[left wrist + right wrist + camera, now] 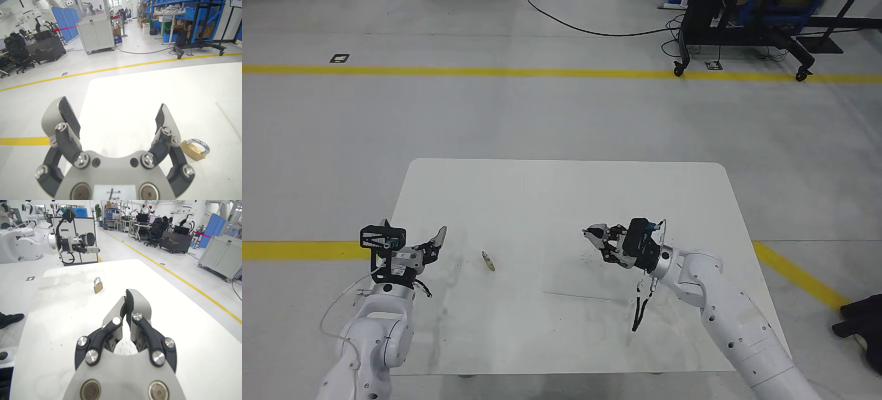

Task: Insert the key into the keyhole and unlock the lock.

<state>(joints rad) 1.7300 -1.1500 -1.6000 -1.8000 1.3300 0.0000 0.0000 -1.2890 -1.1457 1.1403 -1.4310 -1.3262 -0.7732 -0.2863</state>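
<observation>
Left gripper (113, 106) is held released just beside the brass padlock (192, 151) laid on the white counter (141, 91); right gripper (127, 294) is seen clenched farther off.

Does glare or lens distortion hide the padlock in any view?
No. Left wrist view: the table glares white toward its far end and the yellow floor line bows, but the padlock is readable. Right wrist view: even light, padlock plain. Top view: no glare on the padlock, though it shows small.
</observation>
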